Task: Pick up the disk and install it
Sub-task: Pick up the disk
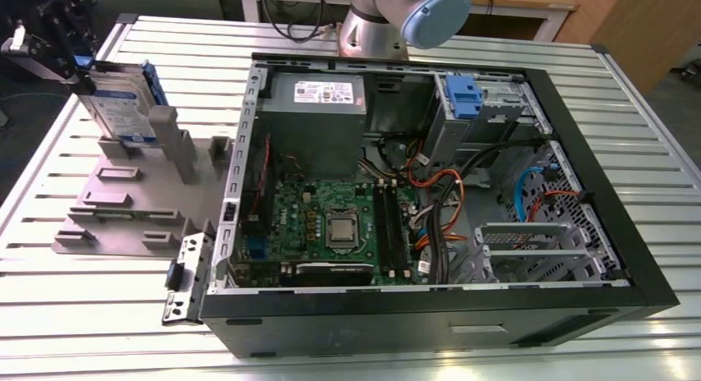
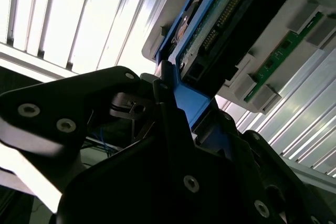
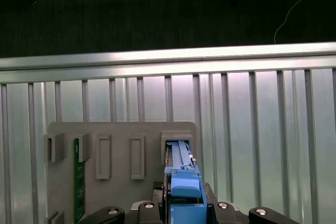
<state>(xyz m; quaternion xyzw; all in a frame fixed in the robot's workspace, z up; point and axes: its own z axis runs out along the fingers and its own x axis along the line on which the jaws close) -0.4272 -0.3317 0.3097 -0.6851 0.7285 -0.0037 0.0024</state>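
The disk [image 1: 118,106] is a silver hard drive with a white-and-blue label and blue side rails. It stands on edge, slightly tilted, at the far corner of the grey fixture plate [image 1: 131,208], at the exterior view's left. My gripper [image 1: 85,71] reaches it from the upper left and is shut on its upper end. In the first wrist view the blue rail of the disk [image 3: 181,169] runs out from between the black fingers of my gripper [image 3: 184,208]. In the second wrist view my gripper [image 2: 184,111] clamps the blue rail, and the underside of the disk [image 2: 210,30] shows its circuit board.
An open black computer case [image 1: 438,323] lies in the middle of the slatted aluminium table [image 1: 635,94]. Inside are a grey power supply [image 1: 318,98], a motherboard [image 1: 328,221], a silver cage with a blue latch [image 1: 465,98] and a lower metal cage [image 1: 531,250]. A green board [image 3: 79,177] sits in the fixture.
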